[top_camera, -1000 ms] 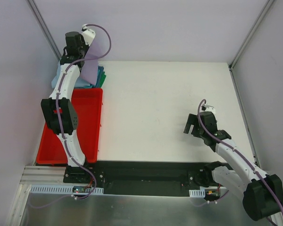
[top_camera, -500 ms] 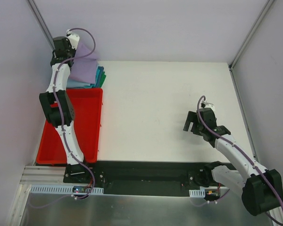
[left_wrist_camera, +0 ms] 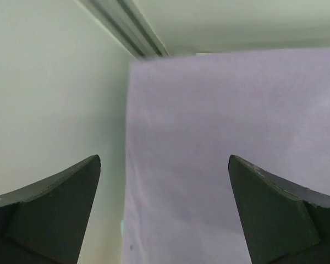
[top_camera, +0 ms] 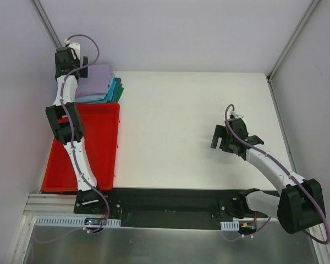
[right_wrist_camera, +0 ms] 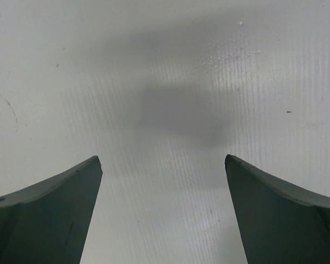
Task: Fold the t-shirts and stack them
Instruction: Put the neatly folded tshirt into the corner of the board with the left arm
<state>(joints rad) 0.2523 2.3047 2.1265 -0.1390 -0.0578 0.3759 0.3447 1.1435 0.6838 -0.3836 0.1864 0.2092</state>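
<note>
The t-shirts form a folded stack at the table's back left corner. A lavender t-shirt (top_camera: 96,80) lies flat on top, with teal, blue and green edges (top_camera: 116,91) showing under it. My left gripper (top_camera: 77,65) hovers over the stack's back left edge and is open. In the left wrist view the lavender t-shirt (left_wrist_camera: 225,137) fills the space below the gripper (left_wrist_camera: 164,159), and nothing sits between its fingers. My right gripper (top_camera: 219,143) hangs open over bare table at the right; the right wrist view shows only white table (right_wrist_camera: 165,66) under the gripper (right_wrist_camera: 162,158).
A red plastic bin (top_camera: 99,143) stands just in front of the stack, along the table's left side. The left wall and a metal corner post (left_wrist_camera: 129,27) are close behind the left gripper. White table (top_camera: 181,121) spreads between the two arms.
The left gripper opened and let go of the lavender shirt, which now lies flat on the stack. The left arm swung left toward the back corner. The right gripper shifted slightly up and left.
</note>
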